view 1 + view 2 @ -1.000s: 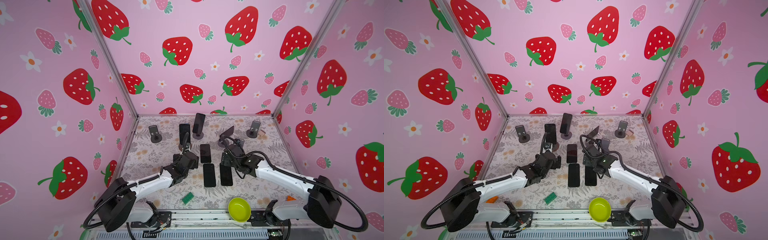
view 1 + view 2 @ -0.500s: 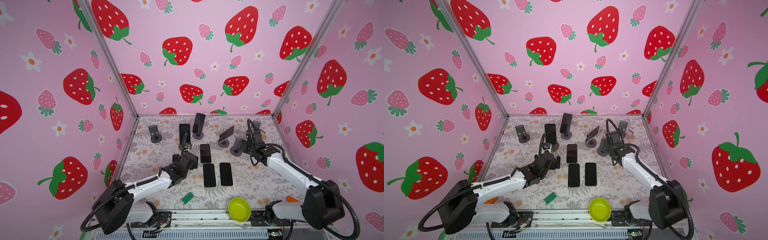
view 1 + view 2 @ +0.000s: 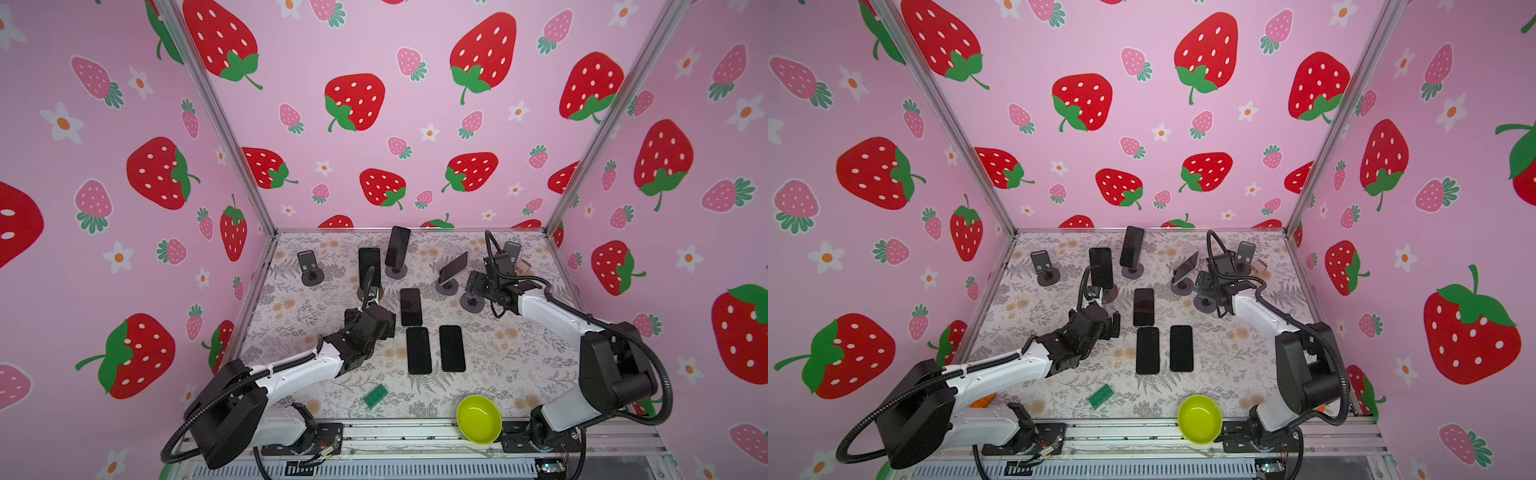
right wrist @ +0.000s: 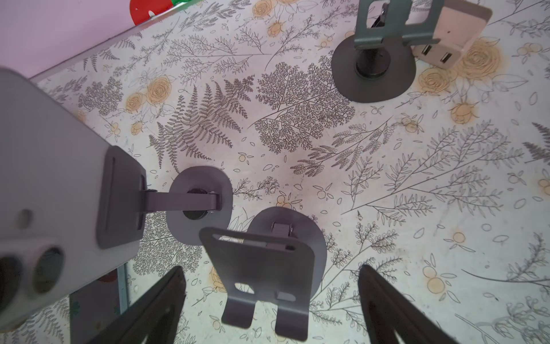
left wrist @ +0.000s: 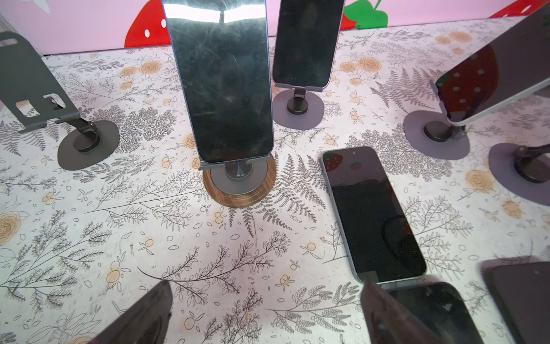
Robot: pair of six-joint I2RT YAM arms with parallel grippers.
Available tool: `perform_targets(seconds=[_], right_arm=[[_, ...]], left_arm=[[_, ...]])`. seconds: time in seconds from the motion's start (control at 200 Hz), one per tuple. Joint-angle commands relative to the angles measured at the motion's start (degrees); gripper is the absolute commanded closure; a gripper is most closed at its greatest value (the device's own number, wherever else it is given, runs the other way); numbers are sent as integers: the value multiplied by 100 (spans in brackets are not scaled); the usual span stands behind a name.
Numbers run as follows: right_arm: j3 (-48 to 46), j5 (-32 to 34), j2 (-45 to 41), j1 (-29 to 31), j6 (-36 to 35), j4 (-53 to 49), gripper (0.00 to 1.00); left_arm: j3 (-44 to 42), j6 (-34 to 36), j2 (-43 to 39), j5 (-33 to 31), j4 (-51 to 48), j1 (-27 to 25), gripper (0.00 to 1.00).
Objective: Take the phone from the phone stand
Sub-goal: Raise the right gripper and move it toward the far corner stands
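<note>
Three dark phones stand on stands at the back. One phone (image 3: 369,265) (image 5: 223,80) is on a wood-ringed phone stand (image 5: 239,186). Another phone (image 3: 397,247) stands upright behind it, and a tilted phone (image 3: 454,266) (image 4: 44,184) leans on a grey stand (image 3: 446,286). My left gripper (image 3: 371,318) (image 5: 267,283) is open and empty, low over the table, facing the wood-ringed stand. My right gripper (image 3: 476,286) (image 4: 271,268) is open, hovering over an empty stand (image 4: 262,268) beside the tilted phone.
Three phones lie flat mid-table (image 3: 410,306) (image 3: 418,350) (image 3: 452,348). Empty stands are at the back left (image 3: 307,266) and back right (image 3: 512,251), the latter with a pink box (image 4: 446,35) beside it. At the front lie a green brick (image 3: 375,397) and a yellow-green bowl (image 3: 478,419).
My right arm has swung from the flat phones at mid-table to the back right, over the empty stand, and its jaws have widened. The left arm has stayed in place.
</note>
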Motion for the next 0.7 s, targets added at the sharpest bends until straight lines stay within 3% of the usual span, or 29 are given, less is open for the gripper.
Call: perform_targets(seconds=[0.0,0.315,0.695], right_arm=[[112,52,145,-28,-22,175,8],[114,250,543,-30,-110,411,14],[-47,395,438,-28,-173,391,36]], left_arm=[[29,-19,-85,-176,5,15,1],[7,-38,-39,-116,69,10,1],[57,-29,-56,-123,-47,15,1]])
